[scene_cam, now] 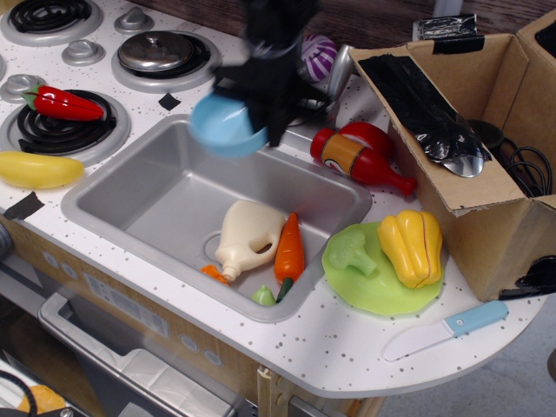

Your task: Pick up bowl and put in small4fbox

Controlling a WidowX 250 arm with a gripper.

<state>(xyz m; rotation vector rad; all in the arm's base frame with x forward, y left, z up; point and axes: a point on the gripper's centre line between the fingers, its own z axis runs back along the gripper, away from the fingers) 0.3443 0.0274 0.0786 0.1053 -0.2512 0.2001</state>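
Note:
The light-blue bowl [223, 126] hangs in the air above the far rim of the sink, tilted, its right edge held by my gripper [265, 117]. The gripper and arm are blurred with motion; the black fingers close on the bowl's rim. The big brown cardboard box, the small4fbox [486, 182], stands at the right, its taped black flap [426, 100] leaning toward the sink. The bowl is well left of the box.
The sink [156, 187] holds a cream jug [248, 239], a carrot [289, 248] and small toy pieces. A faucet stands behind the gripper. A red ketchup bottle [360, 161], green plate [369, 282] with yellow pepper and broccoli, and knife [447, 328] lie between sink and box.

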